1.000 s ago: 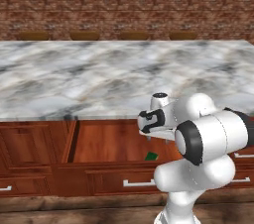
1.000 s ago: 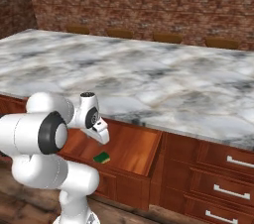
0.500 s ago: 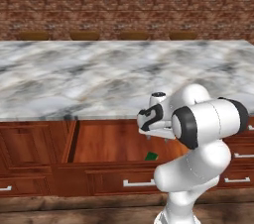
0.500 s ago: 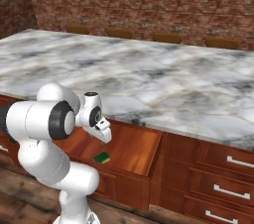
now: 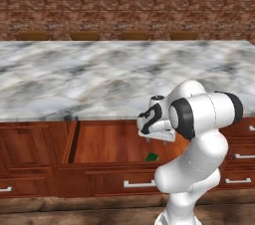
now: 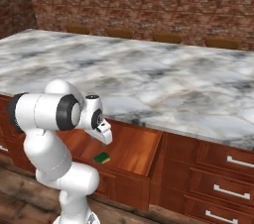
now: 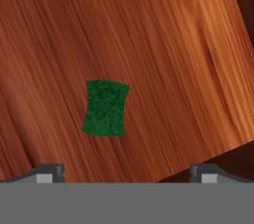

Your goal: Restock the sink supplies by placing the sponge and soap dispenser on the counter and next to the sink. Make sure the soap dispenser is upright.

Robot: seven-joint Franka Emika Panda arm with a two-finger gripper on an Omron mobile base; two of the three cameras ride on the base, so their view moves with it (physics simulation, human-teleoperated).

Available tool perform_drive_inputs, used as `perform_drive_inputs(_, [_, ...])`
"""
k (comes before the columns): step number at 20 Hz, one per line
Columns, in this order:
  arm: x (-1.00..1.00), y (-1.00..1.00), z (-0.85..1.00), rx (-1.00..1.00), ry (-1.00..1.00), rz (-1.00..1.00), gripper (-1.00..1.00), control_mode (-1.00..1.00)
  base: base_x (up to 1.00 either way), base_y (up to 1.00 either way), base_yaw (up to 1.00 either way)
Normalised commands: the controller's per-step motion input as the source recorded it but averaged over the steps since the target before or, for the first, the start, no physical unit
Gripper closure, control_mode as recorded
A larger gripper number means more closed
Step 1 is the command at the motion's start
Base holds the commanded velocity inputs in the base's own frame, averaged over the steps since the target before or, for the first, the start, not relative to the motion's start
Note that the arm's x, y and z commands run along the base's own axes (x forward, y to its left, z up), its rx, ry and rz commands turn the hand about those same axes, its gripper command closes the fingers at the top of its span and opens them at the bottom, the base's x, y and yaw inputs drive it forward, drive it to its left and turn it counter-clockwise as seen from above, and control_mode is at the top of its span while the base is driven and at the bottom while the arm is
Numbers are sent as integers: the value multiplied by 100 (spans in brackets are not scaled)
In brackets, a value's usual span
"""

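Note:
The sponge (image 7: 105,108) lies green side up on the wooden floor of an open drawer (image 5: 109,142) in a marble island. It also appears as a small green patch (image 5: 152,157) (image 6: 102,157) under my hand. My gripper (image 7: 127,174) hangs above the drawer, pointing down, open, with the sponge a little ahead of the gap and toward the left fingertip (image 7: 49,173). From the base views the gripper (image 5: 156,141) (image 6: 105,138) sits just below the island's edge, well clear of the sponge. The soap dispenser, the sink and its counter are out of view.
The sinkless marble island top (image 5: 99,79) overhangs the drawer at the back. Shut drawers with metal handles (image 6: 233,161) lie to the right. The drawer's raised side wall (image 5: 72,139) stands at the left. A brick wall (image 5: 124,0) runs behind.
The arm's elbow has swung inward and the hand has sunk slightly over the open drawer. The sponge has not moved.

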Motion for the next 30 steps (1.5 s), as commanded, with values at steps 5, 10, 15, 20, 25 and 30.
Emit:
perform_drive_inputs(5, [8, 1, -23, 0, 0, 0, -100, -100, 0, 0, 0])
perform_drive_inputs(10, [6, 0, -31, 0, 0, 0, -100, -100, 0, 0, 0])
perform_drive_inputs(15, [17, 1, -30, 0, 0, 0, -100, -100, 0, 0, 0])
perform_drive_inputs(20, [19, 6, -22, 0, 0, 0, -100, -100, 0, 0, 0])
perform_drive_inputs(25, [15, 0, -28, 0, 0, 0, -100, -100, 0, 0, 0])
perform_drive_inputs(30, [6, 0, -19, 0, 5, 0, -100, -100, 0, 0, 0])
